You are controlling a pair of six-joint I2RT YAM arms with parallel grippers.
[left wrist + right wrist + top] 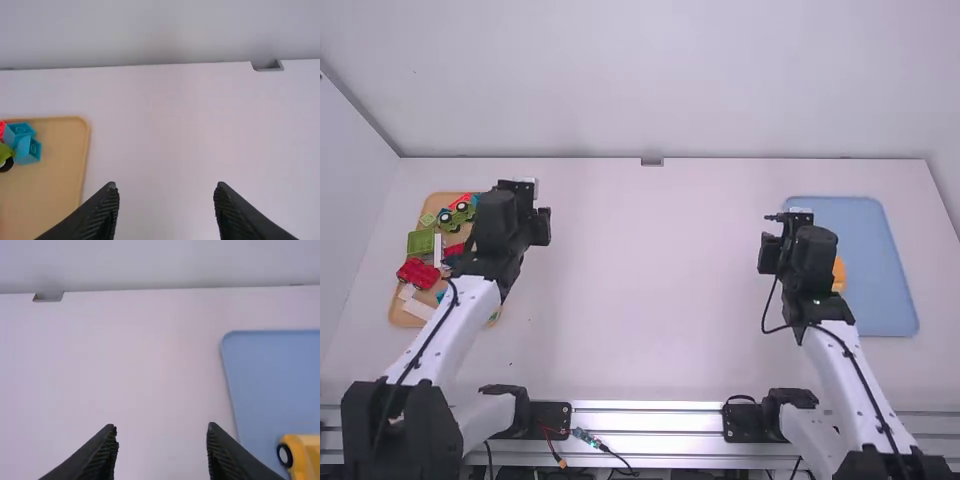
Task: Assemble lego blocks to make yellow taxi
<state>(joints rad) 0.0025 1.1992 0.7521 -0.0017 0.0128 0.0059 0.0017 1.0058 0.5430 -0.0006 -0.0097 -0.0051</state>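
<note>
Both arms hang over the table (pixel 655 300), no contact. Left gripper (pixel 166 185): released, nothing between its fingers. Right gripper (pixel 161 428): same. Yellow body (pixel 306 447) sits on the blue tray (pixel 270 370), below the right gripper, off to its right and back toward that arm's base. Loose blocks (pixel 421 242) are in the tan tray (pixel 57 190), outboard of the left gripper and back toward its base. Can't tell if the build is complete; if it isn't, step in hand is probably picking up the body. For that, the right arm should swing outboard and back, centre above the body, square the wrist to its sides, then descend straight. Pads should go low on the flat flanks, clear of the wheel (pixel 285 455), since a pinch there could roll or skew it. Squeeze just enough to lift; off-centre force could pop studs. Any joining press should go straight down with the base backed up. Long axis looks to run roughly fore-aft from the right gripper, judging by the wheel face turned inboard toward it. Which end is the nose: can't tell, too much is cut off.
</note>
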